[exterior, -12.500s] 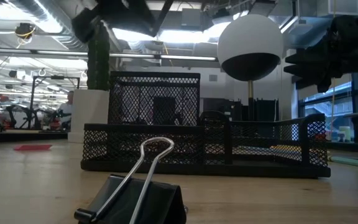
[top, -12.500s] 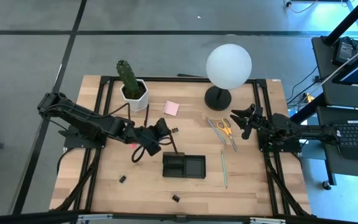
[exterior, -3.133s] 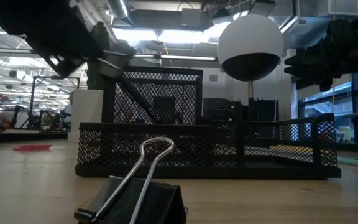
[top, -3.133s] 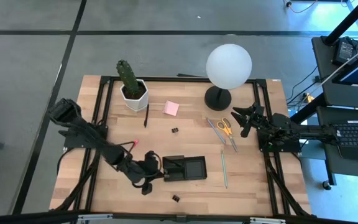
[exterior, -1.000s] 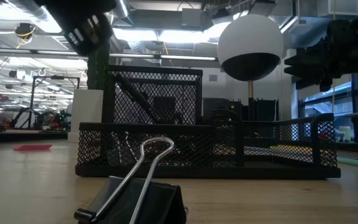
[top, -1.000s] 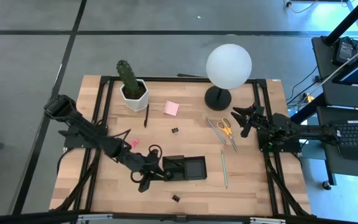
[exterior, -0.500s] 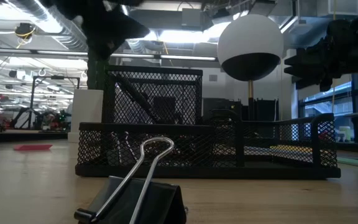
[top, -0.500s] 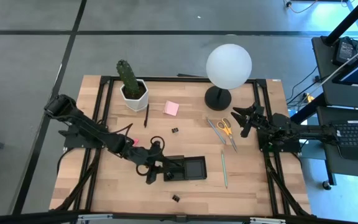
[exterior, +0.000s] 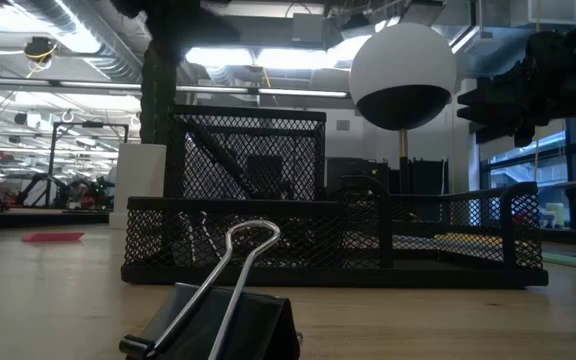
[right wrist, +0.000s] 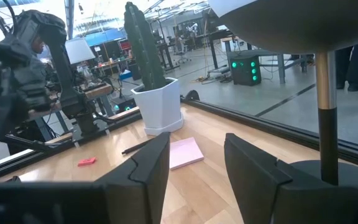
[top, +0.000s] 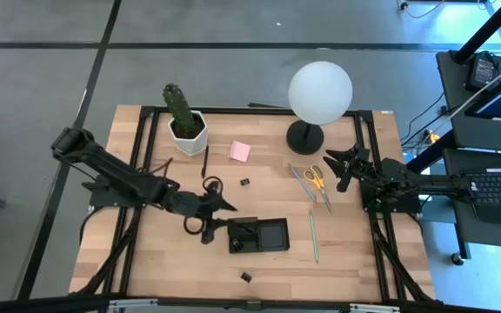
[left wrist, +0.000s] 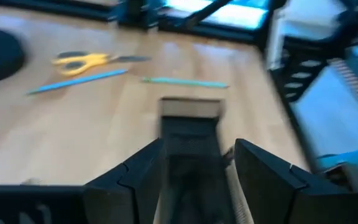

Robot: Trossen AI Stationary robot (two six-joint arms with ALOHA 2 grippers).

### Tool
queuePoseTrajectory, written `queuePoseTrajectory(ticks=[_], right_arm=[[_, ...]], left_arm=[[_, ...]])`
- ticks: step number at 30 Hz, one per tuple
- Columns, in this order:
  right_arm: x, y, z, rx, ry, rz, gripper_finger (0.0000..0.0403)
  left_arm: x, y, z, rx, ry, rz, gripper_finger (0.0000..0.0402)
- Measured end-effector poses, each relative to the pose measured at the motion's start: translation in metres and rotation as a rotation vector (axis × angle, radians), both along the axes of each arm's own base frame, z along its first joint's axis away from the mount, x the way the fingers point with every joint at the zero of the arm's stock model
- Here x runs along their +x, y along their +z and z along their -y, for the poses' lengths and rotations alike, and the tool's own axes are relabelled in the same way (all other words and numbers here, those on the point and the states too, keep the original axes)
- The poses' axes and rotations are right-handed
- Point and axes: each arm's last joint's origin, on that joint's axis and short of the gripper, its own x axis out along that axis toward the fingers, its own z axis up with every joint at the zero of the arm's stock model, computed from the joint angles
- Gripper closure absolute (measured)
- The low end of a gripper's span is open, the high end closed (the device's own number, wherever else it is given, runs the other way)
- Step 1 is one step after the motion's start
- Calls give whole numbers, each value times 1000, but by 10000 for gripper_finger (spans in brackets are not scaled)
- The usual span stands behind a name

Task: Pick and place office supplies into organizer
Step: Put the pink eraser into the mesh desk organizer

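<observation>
The left gripper [top: 224, 207] hangs over the bench [top: 346, 261] just left of centre in the high view, right beside the upper-left corner of the organizer [top: 257, 234]. In its wrist view the jaws are spread with nothing between them, and the organizer sits directly ahead. The right gripper [top: 339, 167] waits at the right of the frame, next to the scissors [top: 317, 178], jaws parted and empty.

By the look of it, a drop into the tray has just been completed, or a new pick is about to begin; the pictures do not settle which. A black binder clip lies in the tray's left compartment. The next move calls for choosing a loose item and lowering spread jaws squarely around it; the nearest to the left arm are the binder clip [top: 244, 182] and the black pen [top: 205, 162].

Still loose on the bench:
- one pink sticky-note pad [top: 239, 152]
- one pair of yellow-handled scissors
- one green pencil [top: 313, 236]
- one blue pen [top: 302, 183] beside the scissors
- one black pen near the cactus [top: 181, 113]
- two binder clips, the second [top: 246, 277] at the lower edge of the frame
</observation>
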Motion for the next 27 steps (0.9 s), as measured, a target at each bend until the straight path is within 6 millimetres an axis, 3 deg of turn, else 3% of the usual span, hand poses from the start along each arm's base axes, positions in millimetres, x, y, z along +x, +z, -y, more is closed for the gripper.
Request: queuePoseTrajectory(ticks=[8,17,27], right_arm=[[0,0,0,1,0,0,249],[0,0,0,0,-1,0,249],[0,0,0,-1,-1,0,249]], left_arm=[[-29,-10,-18,-7,202,-260,215],[-64,-36,-46,-175,654,-669,215],[-52,-59,-63,-321,751,-883,215]])
